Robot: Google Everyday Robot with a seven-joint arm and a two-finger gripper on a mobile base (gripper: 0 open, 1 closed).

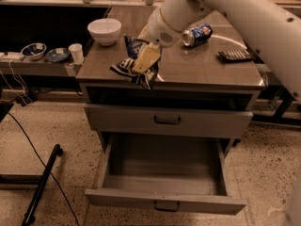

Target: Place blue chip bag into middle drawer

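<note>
Premises: speckled floor (56,126) with a grey cabinet (94,121) standing on it, brown cabinet top (207,69). Far left, a low shelf (42,69) beside the cabinet carries two small dishes (34,51) and a white cup (75,52); cables trail below it, and a black pole (41,186) lies on the floor. On the rear left corner of the cabinet top stands a white bowl (104,30), upright. Just right of the bowl, over the front left part of the top, is the blue chip bag (133,46): crumpled, dark blue part uppermost, striped end hanging low at the front edge. Contact between the bag and the top cannot be confirmed. The gripper (141,67) is at the bag, its tan fingers (146,56) clamped across the bag's middle, pointing down and to the left. The white arm (254,18) runs from the gripper up and out to the right edge of view. Below, the upper drawer (169,120) is closed. The middle drawer (164,202), the lowest, is pulled well out, its dark handle centred on the front; it sits below and slightly right of the bag. Right of the gripper, a blue soda can (197,34) lies on its side on the top. Further right, a flat dark object (235,55) rests near the right edge.
</note>
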